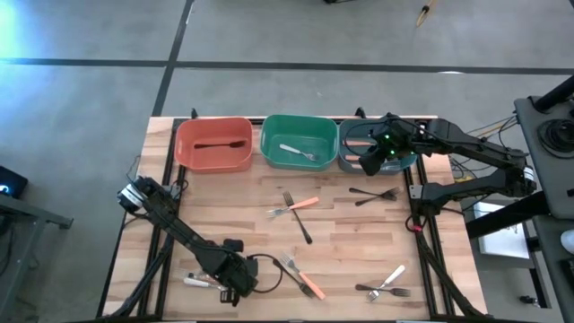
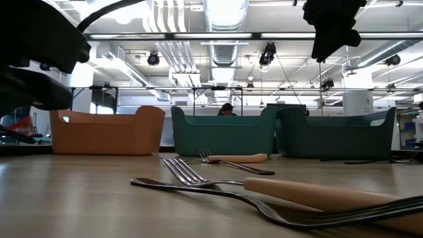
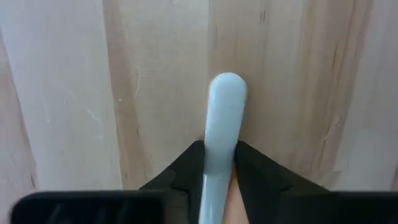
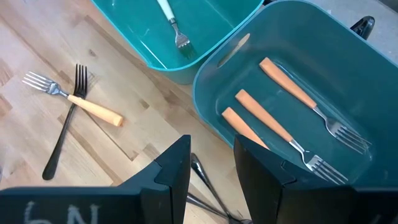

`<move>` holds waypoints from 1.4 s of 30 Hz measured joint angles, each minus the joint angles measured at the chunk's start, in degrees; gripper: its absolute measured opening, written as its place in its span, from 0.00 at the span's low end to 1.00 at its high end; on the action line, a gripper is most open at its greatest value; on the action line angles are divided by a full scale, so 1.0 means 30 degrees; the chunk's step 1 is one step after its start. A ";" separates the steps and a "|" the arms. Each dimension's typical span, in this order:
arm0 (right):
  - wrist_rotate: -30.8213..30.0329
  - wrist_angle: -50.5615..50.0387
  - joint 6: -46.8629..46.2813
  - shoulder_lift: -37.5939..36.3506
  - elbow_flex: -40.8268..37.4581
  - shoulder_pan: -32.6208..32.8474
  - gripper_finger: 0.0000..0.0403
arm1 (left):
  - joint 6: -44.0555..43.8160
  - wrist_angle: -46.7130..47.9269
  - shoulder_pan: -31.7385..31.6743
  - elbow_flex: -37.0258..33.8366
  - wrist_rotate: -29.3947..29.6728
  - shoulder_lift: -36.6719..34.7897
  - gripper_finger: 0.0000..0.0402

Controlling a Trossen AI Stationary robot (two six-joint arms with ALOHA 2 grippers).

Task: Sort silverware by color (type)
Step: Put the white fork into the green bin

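- Nearest the low camera, two forks lie crossed on the desk (image 1: 224, 202), an orange-handled fork (image 2: 330, 196) over a dark one, well to the side of the left hand.
- Left hand (image 1: 235, 280) is low at the desk's near edge; its fingers (image 3: 186, 165) stand on either side of a white-handled fork (image 3: 221, 130), touching it, so I judge them to be closing on the handle.
- Risk here: the grip sits toward one end of the handle, so the fork may pivot or slip out on lifting, and the flat handle gives the fingers little to bite on.
- Left arm stretches along the desk, wrist bent so the hand points down at the boards.
- Farther out, loose forks lie between the two hands: an orange and black pair (image 1: 296, 211), and two further pairs beside the right arm.
- Right hand (image 1: 372, 160) hovers over the near rim of the teal bin (image 4: 348, 37), fingers apart and empty; three orange forks (image 4: 292, 134) lie inside.
- Beside it, the green bin (image 1: 300, 144) holds a white fork and the red-orange bin (image 1: 213, 145) a black one.
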State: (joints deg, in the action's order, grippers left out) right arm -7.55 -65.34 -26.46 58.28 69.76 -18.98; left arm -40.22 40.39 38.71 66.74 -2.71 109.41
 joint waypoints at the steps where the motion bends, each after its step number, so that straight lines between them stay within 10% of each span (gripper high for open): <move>1: 0.0003 0.0000 0.0000 0.0000 0.0000 0.0000 0.28 | -0.0006 0.0033 -0.0011 0.0000 -0.0067 -0.0096 0.12; 22: -0.0015 0.0011 0.1146 -0.0015 0.0000 -0.0007 0.28 | 0.4208 0.6059 -0.2925 0.2856 0.0331 -0.0643 0.01; 42: -0.0149 -0.0117 0.4355 -0.0603 0.0000 -0.0022 0.28 | 0.4740 0.3788 -0.5825 0.3325 0.0067 -0.0876 0.00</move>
State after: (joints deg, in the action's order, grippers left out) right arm -8.00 -65.69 -13.39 56.47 69.76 -19.05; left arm -26.00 51.75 21.23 76.71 -2.51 106.78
